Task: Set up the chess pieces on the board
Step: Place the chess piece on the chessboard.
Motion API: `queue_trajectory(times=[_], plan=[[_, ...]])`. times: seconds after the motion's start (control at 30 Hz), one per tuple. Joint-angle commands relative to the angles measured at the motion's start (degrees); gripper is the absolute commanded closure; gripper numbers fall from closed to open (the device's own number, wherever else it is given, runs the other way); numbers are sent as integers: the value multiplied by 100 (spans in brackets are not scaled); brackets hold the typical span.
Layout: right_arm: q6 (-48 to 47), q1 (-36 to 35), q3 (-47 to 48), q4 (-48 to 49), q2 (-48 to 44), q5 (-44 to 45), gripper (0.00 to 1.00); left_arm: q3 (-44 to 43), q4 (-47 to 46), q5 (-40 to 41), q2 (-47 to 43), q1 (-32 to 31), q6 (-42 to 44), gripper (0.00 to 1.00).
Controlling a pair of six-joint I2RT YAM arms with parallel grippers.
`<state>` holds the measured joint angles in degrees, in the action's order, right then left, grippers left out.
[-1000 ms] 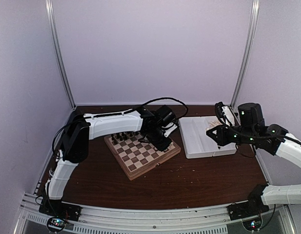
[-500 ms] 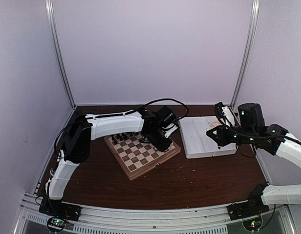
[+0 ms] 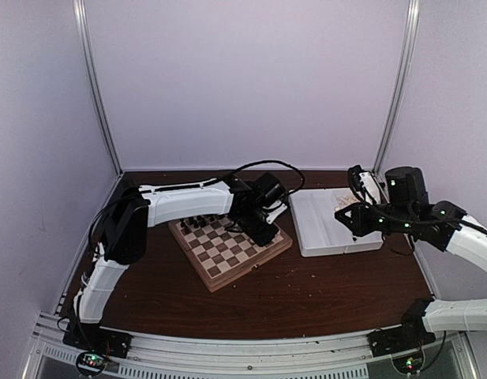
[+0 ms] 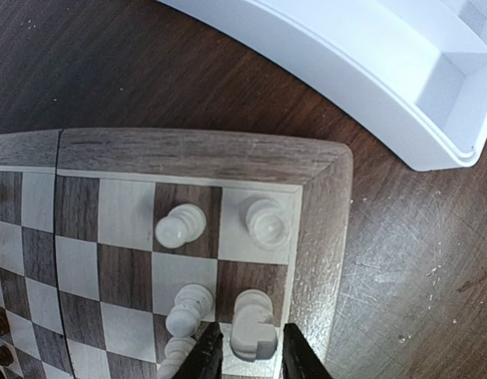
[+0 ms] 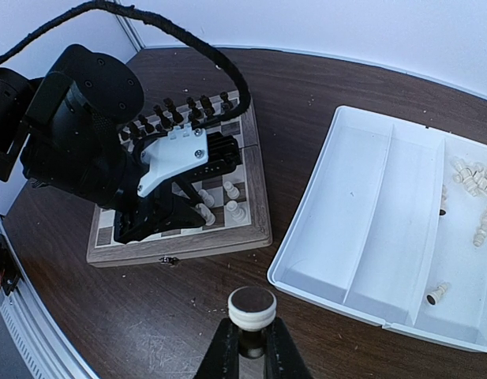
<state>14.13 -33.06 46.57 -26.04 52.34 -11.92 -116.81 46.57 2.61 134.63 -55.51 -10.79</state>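
Left tool [image 4: 252, 359] first: its two fingers stand either side of a cream-white knight [image 4: 253, 328] with a thin gap showing on each side, so it is released, not gripping. The knight stands upright one square along from the corner square of the square wooden chessboard [image 4: 188, 151], at the corner nearest the white rectangular plastic tray [image 5: 369, 205]. My left wrist view counts five cream-white chess pieces [image 4: 180, 227] around that corner, the knight among them, the lowest cut off by the frame edge. My right tool [image 5: 252, 333] is clenched on one more cream piece [image 5: 252, 306], above the dark brown wooden tabletop [image 3: 306, 292], near the tray's corner on the board side and well apart from the board. The tray has three long compartments; a heap of cream pieces [image 5: 473, 175], too bunched to count, lies in the one farthest from the board, with a lone piece [image 5: 438, 294] near its front wall. A strip of bare tabletop runs between board rim and tray. The right wrist view shows plainly a row of dark brown chess figures [image 5: 174, 110] along the board's far edge; the top view hides the corner pieces under my left arm.
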Motion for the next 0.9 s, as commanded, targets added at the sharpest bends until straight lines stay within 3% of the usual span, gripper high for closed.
queue_trajectory(times=[0.0, 0.4, 0.87], plan=[[-16, 29, 116, 3, -97, 94, 99, -149, -80, 30, 65, -17, 43, 72], [-8, 29, 119, 11, -87, 102, 99, -154, 21, -46, -301, -39, -19, 72], [17, 28, 116, 107, -5, -11, 99, 280, 217, -456, -1311, -125, -290, 72]])
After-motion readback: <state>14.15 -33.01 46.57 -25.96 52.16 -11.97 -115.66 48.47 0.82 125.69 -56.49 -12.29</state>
